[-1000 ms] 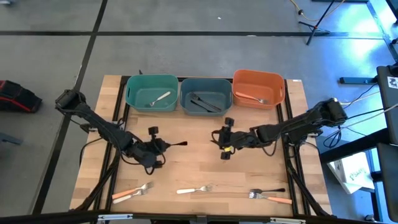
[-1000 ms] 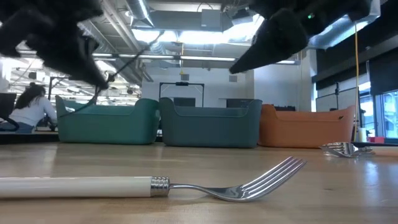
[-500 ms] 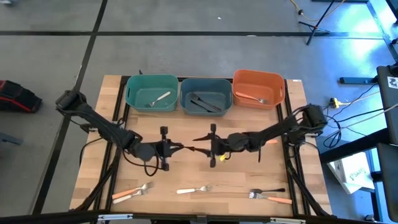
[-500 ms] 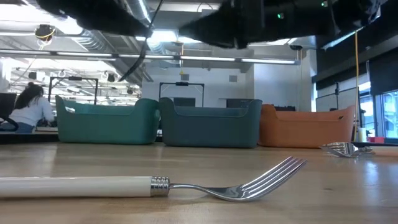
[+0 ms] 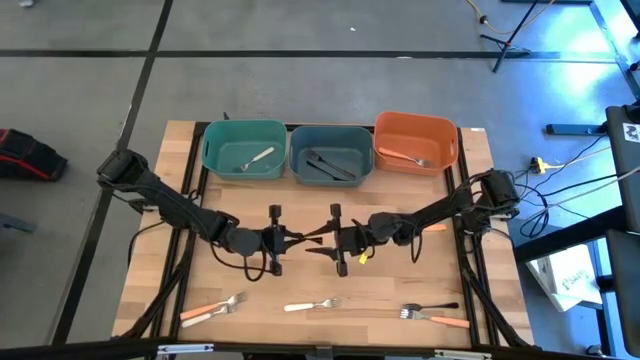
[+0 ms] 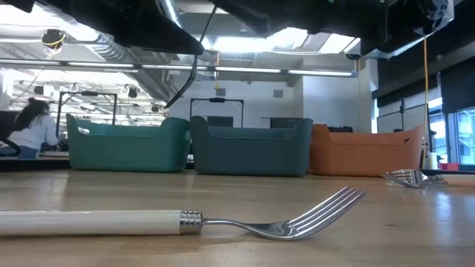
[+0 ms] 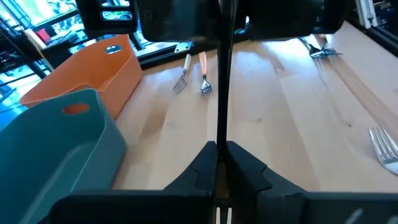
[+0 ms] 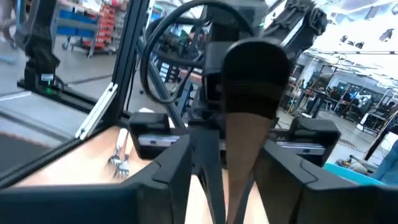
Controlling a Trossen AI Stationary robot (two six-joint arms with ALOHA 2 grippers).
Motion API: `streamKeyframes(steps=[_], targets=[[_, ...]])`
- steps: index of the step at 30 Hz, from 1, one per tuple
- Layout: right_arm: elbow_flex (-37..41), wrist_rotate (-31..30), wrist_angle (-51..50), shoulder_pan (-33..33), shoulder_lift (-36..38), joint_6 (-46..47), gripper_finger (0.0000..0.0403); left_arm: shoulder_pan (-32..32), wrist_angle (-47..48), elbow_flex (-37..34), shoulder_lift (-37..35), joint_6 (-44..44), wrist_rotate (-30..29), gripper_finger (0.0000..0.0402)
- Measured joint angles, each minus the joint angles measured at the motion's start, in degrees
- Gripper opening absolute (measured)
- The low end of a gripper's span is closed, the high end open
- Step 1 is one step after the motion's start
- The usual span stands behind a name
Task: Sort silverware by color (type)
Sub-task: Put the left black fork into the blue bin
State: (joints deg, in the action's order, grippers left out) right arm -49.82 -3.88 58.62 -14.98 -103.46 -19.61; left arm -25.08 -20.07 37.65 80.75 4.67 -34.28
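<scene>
My left gripper (image 5: 288, 240) is shut on a black-handled fork (image 5: 303, 238) above the table's middle. The fork's slim handle (image 7: 222, 74) runs level from it toward my right gripper (image 5: 320, 241). That gripper faces it, open, with a finger on either side of the handle's free end (image 8: 210, 180); whether they touch it I cannot tell. Loose forks lie along the near edge: an orange one (image 5: 205, 310) beside a white one, a white one (image 5: 310, 304), and a black and orange pair (image 5: 435, 315). My left gripper pinches the black fork between its two fingers (image 7: 245, 165), at the end of the handle (image 7: 218, 140) nearest them. The fingers lie level and along the fork, pointing to the table's right. The fork is lifted clear and sticks straight out; the fingers hide its held end.
Three bins stand along the far edge: teal (image 5: 243, 150) with a white fork, grey-blue (image 5: 330, 155) with black forks, orange (image 5: 415, 142) with an orange fork. In the low view a white fork (image 6: 178, 219) lies close in front. Bare wood lies between the bins and the arms.
My left gripper has carried the black fork toward the table's right and slightly nearer. My right gripper has swung toward the table's left and turned to face it. The gap between the two has closed, so that the fork's free end now reaches between the right fingers.
</scene>
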Motion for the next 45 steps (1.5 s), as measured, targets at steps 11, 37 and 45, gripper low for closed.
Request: streamKeyframes(steps=[11,37,45], targets=[[-0.3,-0.7,-2.9,0.0,0.0,-2.1,0.0022,-0.2,0.2,0.0,0.0,-0.9,2.5,0.0016],[-0.3,-37.6,-23.4,9.7,14.1,-19.2,0.0007,-2.0,31.2,0.0,-11.3,-21.0,-0.8,0.0133],[-0.3,-24.2,-36.3,23.8,13.9,-2.5,0.0004,-2.0,31.2,0.0,-11.3,-21.0,-1.0,0.0133]])
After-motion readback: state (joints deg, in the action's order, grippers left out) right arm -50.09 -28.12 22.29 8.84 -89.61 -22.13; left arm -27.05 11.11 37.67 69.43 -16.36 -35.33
